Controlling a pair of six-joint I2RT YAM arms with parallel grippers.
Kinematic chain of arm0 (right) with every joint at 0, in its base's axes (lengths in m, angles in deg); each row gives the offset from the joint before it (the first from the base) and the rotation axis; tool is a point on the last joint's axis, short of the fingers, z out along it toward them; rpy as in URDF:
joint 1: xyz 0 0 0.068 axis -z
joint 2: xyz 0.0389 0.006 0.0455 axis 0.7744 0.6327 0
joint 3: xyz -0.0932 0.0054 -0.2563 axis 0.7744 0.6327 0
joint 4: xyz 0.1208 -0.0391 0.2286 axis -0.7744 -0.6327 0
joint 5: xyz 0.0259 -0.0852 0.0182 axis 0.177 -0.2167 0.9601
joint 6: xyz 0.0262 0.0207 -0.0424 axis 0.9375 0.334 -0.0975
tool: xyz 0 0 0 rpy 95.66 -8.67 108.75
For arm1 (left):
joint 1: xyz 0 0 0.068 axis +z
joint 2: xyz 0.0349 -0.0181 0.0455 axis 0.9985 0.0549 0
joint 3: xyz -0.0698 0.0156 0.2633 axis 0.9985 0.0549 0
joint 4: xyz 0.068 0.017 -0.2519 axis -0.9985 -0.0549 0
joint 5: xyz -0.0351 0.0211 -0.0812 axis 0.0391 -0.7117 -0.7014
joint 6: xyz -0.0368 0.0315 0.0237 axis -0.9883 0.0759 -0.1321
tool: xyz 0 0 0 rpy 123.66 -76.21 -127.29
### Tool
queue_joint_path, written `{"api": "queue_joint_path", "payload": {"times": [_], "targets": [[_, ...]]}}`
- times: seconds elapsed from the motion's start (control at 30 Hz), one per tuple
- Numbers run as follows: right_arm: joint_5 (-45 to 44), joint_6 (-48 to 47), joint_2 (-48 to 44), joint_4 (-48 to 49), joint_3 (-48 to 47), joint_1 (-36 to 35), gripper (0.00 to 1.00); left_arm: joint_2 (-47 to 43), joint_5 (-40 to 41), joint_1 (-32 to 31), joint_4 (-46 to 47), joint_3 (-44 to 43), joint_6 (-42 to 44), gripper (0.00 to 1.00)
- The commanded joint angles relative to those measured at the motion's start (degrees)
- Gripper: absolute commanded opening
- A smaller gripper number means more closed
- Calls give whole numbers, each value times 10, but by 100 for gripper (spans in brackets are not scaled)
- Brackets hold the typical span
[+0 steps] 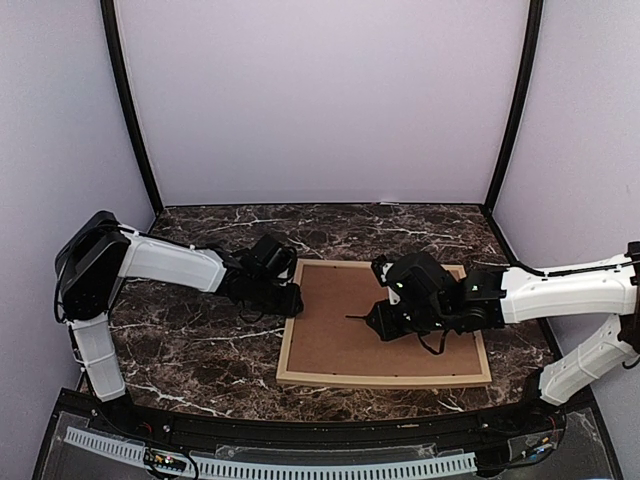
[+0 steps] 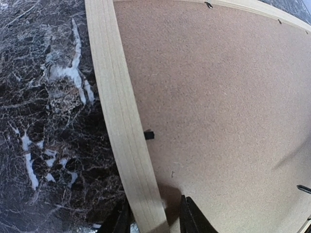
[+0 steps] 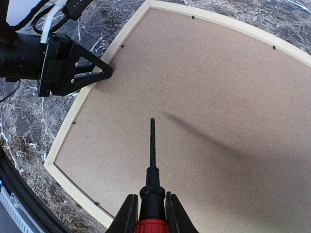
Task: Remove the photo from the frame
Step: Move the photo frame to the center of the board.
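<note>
From my station, the nearest thing on the dark marble table is the near rail of the frame. The frame lies flat and face down around the middle of the table, a little toward the right. Its opening is filled by the brown backing board, so the photo is hidden from me and I see none of it. Small black tabs sit along the frame's inner edge, lapping onto the board.

Over the board, the right hand reaches in from the right. It is closed tight on a screwdriver, pinching the black collar just above the red handle. The black shaft points left across the board, with its tip a little left of centre and well apart from every rail. It throws a thin shadow on the board. I cannot tell whether the tip touches the surface.

A little farther back, the left hand comes in from the left and sits at the frame's left rail, past the middle toward the far corner. My wrist view shows its fingers partly open and straddling the wooden rail. One is on the table side, up against the outer edge. The other is over the backing board, with a small gap to the inner edge, so the hand is clamped on nothing.

Beyond both hands, the frame's far rail lies flat on the table.
</note>
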Motion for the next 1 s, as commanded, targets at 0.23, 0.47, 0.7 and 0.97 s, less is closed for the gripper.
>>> {"api": "queue_joint_path", "payload": {"times": [0.23, 0.47, 0.7, 0.97], "targets": [[8, -8, -4, 29, 4, 7, 0, 28, 63, -11, -62, 13, -20, 14], [17, -4, 4, 35, -1, 7, 0, 1, 104, -11, -81, 55, -56, 11], [28, -3, 19, 40, -15, 7, 0, -51, 122, -9, -90, 124, -100, 10], [45, 0, 35, 54, -24, 7, 0, -109, 116, -9, -92, 198, -151, 10]]}}
